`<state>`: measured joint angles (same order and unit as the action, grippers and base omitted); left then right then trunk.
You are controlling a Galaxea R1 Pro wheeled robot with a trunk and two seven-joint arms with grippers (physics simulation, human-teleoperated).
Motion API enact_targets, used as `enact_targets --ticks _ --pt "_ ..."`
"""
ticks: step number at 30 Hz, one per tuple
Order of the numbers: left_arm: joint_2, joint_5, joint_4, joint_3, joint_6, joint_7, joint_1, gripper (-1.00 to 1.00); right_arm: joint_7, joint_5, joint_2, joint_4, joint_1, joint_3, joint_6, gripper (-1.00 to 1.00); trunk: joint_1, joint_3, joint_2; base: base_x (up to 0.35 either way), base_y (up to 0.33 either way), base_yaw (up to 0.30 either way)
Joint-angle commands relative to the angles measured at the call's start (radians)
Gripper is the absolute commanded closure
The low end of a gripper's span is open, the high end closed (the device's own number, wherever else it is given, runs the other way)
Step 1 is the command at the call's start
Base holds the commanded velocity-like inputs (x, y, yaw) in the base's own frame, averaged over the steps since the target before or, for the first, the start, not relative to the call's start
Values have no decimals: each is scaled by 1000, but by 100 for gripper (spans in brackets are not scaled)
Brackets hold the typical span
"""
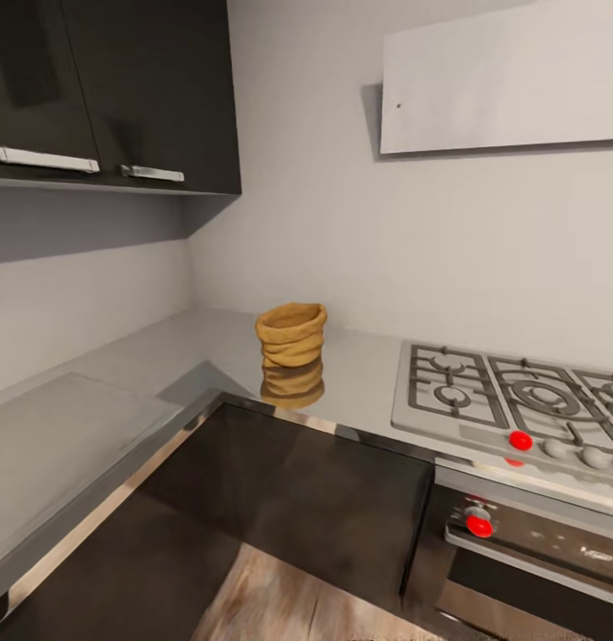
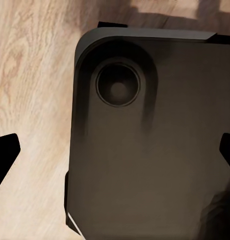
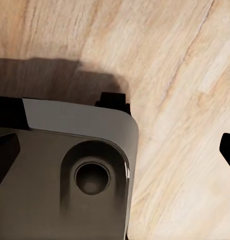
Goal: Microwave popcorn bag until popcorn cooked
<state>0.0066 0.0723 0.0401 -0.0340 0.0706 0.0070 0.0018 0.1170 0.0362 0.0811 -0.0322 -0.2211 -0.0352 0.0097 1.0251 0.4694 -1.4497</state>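
Wood-grain floor (image 2: 29, 100) beneath both wrist cameras, pale planks running under the dark robot base (image 2: 155, 150).

Left pincer (image 2: 115, 150): two black fingertips (image 2: 4, 155) at opposite edges of the left wrist view, spread wide, nothing between them; pointed down at the base and its round recessed socket (image 2: 117, 85), with floor alongside.

Right pincer (image 3: 115, 152): black fingertips (image 3: 4, 157) likewise set far apart at the edges of the right wrist view, holding nothing; below it a rounded corner of the base (image 3: 69, 175), grey upper face and round socket (image 3: 92, 177), with a shadow cast on the floor (image 3: 185, 75) beyond.

Head view, kitchen corner: grey glossy tabletop (image 1: 208, 347) wrapping in an L along two pale walls. Bag (image 1: 291, 334), tan, wrinkled, rolled rim, upright on the tabletop near the inner corner and close to the back wall, its reflection lying on the shiny surface just in front. Contents of the bag not visible. Hob (image 1: 511, 401) set into the tabletop to the right of the bag and apart from it, steel grates, one red knob (image 1: 520, 440) and grey knobs along its front edge. Oven (image 1: 528, 543) beneath the hob, with a second red knob (image 1: 479, 525). Dark cabinet fronts (image 1: 297, 499) under the tabletop. Black wall cupboards (image 1: 119, 89) with metal handles at upper left. Pale flat hood panel (image 1: 502, 80) on the wall above the hob.
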Motion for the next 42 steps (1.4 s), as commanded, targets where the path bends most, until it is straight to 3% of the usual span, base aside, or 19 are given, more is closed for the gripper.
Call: enact_targets --ticks 1,19,34,42 --pt "0 7 1 -2 2 0 0 -100 3 4 0 -2 -1 -3 1 -100 0 1 0 0 0 -243" --pt "0 7 1 -3 2 1 0 -100 3 3 1 -2 -1 -2 1 -100 0 1 0 0 0 -241" --pt "1 7 1 -3 5 0 0 -100 3 4 0 -2 -1 -2 11 -100 0 1 0 0 0 -12" --pt "1 7 1 -3 5 -1 0 -100 1 4 0 -2 -1 -2 9 -100 0 1 0 0 276 0"
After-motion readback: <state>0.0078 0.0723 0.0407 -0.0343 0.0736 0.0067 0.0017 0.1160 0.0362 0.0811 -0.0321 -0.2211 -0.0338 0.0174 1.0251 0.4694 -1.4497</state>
